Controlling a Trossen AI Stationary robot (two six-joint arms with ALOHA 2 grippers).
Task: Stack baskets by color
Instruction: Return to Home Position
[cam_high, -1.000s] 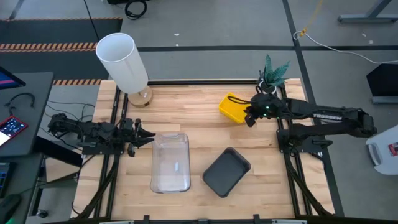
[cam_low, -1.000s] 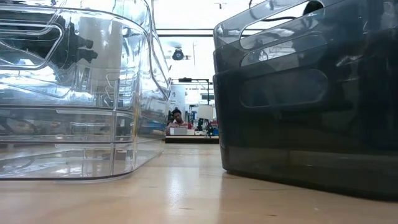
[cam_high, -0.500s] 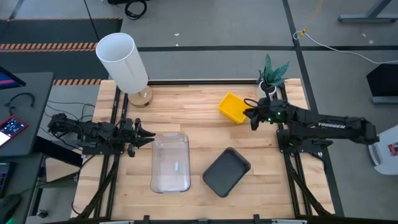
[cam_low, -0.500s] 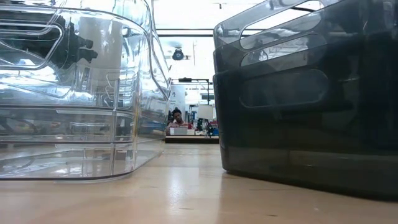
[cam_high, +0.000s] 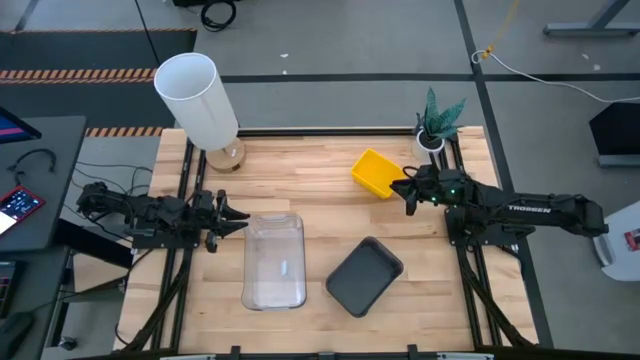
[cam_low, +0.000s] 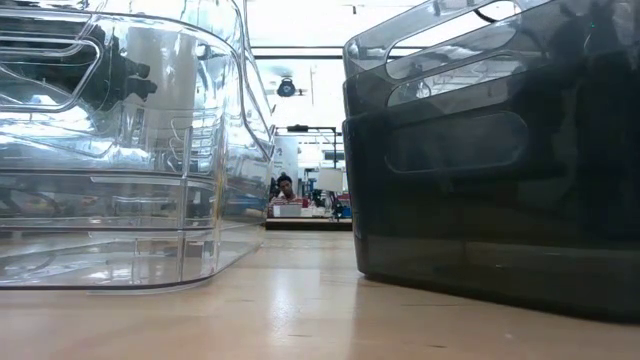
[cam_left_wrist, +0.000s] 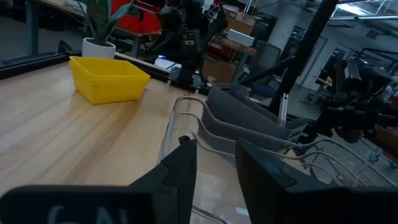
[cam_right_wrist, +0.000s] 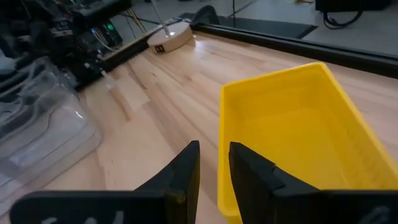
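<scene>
When viewed from above, shows a wooden counter (cam_high: 300, 170) between both arms, bearing three groups of baskets. Has a white cylinder (cam_high: 195, 95) on a round base at the upper left corner of that view. Places the clear baskets (cam_high: 274, 260), nested, left of centre toward the lower edge, long side running up and down. Puts the grey baskets (cam_high: 364, 275), also nested and turned at an angle, just right of them, apart by a strip of bare wood. Fills the low view with both stacks, clear on the left, grey on the right. Sets the yellow basket (cam_high: 377, 173) askew toward the upper right, well apart from the other two; cannot tell the count nested inside. Finds the left end effector (cam_high: 240, 220) at the left side, just beside the clear baskets' upper left corner, fingers narrowly parted, gripping nothing. Finds the right end effector (cam_high: 407, 190) just beside the yellow basket's right end, likewise at a narrow gap, empty. Shows a small plant (cam_high: 438, 115) at the upper right corner, near the yellow basket.
</scene>
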